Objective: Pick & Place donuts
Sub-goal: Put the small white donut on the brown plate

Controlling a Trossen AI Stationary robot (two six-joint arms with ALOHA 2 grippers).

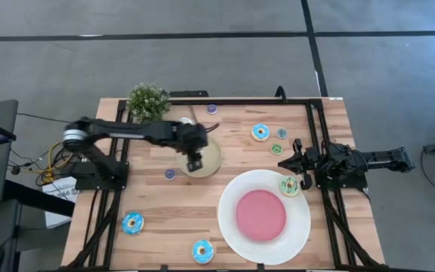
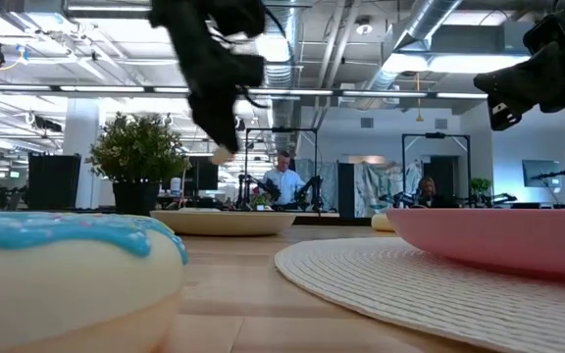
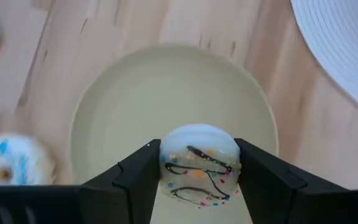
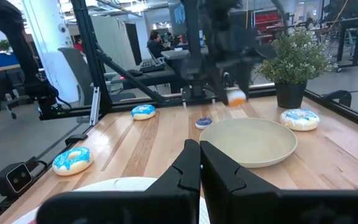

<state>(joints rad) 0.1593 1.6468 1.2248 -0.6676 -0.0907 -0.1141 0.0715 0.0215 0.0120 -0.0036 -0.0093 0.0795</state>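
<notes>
One white donut [image 3: 200,167] with sprinkles and a dark squiggle of icing sits pinched in the jaws of my left gripper [image 1: 195,162], which hangs over the small tan plate [image 1: 211,160]. From the wrist view the donut is held by its edges, right above the near part of the plate's bowl, clear of its surface.

My right gripper [image 1: 296,158] waits beside the big white plate [image 1: 232,227], jaws closed together with nothing between them. A green-iced donut [image 1: 289,185] already rests on that plate's rim, on the side nearest the right gripper.

Relative to the tan plate, the rest lie scattered over the tabletop [image 1: 157,211]: a blue donut [image 1: 260,132] beyond it towards the right arm, with two tiny ones, blue [image 1: 281,133] and green [image 1: 276,149], next to that; a tiny purple one [image 1: 170,174] just beside the plate, another [image 1: 212,108] near the plant [image 1: 148,101]; two blue donuts, one [image 1: 132,223] off to the left and one [image 1: 202,251] by the white plate, well apart at the front.

My worry is the release. The grip is only on the donut's edges, so if I open from this height it could land on its edge, roll, and hop the plate's shallow rim. Opening unevenly could also flick it sideways. I'd say lowering closer first is the safer call.
</notes>
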